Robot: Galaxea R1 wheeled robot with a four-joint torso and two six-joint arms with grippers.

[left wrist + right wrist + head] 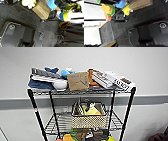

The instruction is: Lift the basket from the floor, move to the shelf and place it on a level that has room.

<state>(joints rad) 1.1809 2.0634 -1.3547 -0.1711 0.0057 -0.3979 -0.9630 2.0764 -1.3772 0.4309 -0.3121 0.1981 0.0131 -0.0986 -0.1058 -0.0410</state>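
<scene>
Basket (pixel 89 117) rests on shelf (pixel 130 105) second level (pixel 58 122); both end effectors' states cannot be told.

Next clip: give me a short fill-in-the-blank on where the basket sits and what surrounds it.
1. The basket rests on the shelf's ____ tier from the top.
2. The items inside the basket are mostly ____ in colour.
3. The tier above the basket holds boxes and a ____ cloth.
4. Behind the shelf stands a plain ____.

Missing words: second; yellow; blue; wall
</scene>
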